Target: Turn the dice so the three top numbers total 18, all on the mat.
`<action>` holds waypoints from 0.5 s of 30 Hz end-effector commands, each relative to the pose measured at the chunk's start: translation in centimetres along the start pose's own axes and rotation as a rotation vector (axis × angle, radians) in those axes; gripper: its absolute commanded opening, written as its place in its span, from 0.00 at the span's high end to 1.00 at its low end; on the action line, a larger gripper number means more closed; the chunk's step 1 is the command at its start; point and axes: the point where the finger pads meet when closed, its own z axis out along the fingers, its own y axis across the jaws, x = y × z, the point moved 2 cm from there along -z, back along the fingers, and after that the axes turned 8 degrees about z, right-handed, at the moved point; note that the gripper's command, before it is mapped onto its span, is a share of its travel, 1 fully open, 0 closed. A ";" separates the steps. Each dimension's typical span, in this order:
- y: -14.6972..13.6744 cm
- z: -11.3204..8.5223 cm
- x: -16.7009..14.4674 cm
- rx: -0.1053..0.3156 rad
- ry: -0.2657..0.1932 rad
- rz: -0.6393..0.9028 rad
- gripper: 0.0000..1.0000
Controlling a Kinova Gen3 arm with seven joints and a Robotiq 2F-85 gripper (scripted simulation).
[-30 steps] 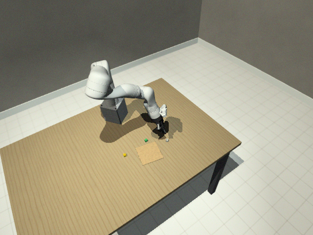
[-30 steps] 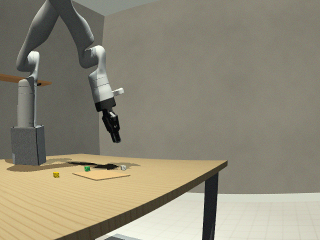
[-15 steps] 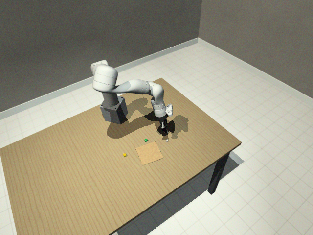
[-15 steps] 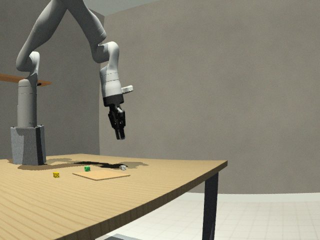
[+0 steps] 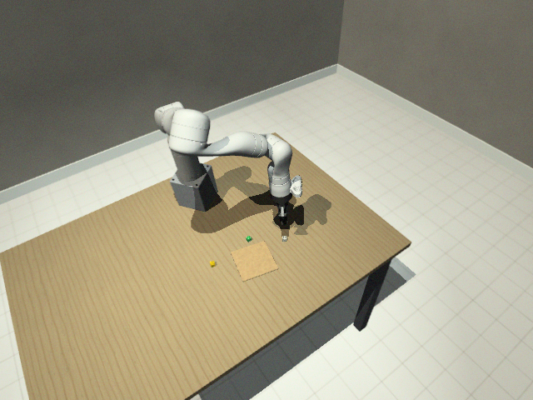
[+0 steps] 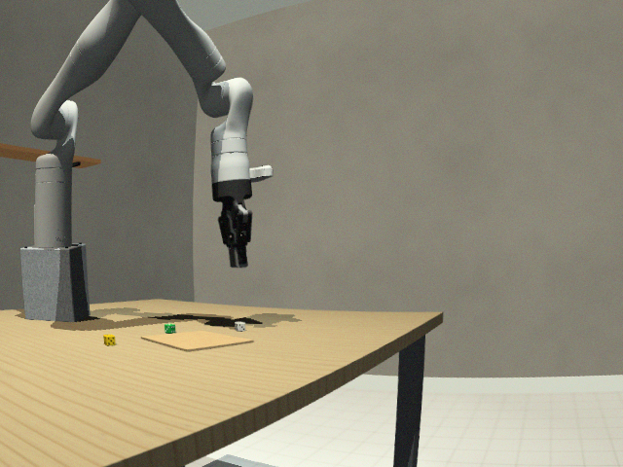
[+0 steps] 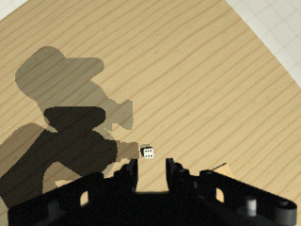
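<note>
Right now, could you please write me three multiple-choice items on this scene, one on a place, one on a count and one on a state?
1. Where does the white die lie?
A. on the mat
B. on the table beside the mat
C. between the fingers

2. How many dice lie on the mat?
A. none
B. one
C. three

3. How is the gripper?
A. partly open, holding nothing, in the air
B. shut on the green die
C. resting on the mat

Answers: 1 B, it lies on bare wood off the mat's corner. 2 A, the green die and yellow die also lie off it. 3 A, it hangs well above the table.
</note>
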 end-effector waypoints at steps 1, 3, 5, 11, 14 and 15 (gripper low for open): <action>-0.2 -0.1 0.7 -0.005 -0.014 -0.004 0.69; -0.2 -0.2 0.9 -0.008 -0.031 -0.004 0.69; -0.3 -0.2 1.0 -0.009 -0.046 -0.004 0.69; -0.4 -0.4 1.1 -0.008 -0.077 -0.005 0.69; -0.5 -0.4 1.1 -0.008 -0.081 -0.006 0.69; -0.5 -0.4 1.1 -0.008 -0.084 -0.006 0.69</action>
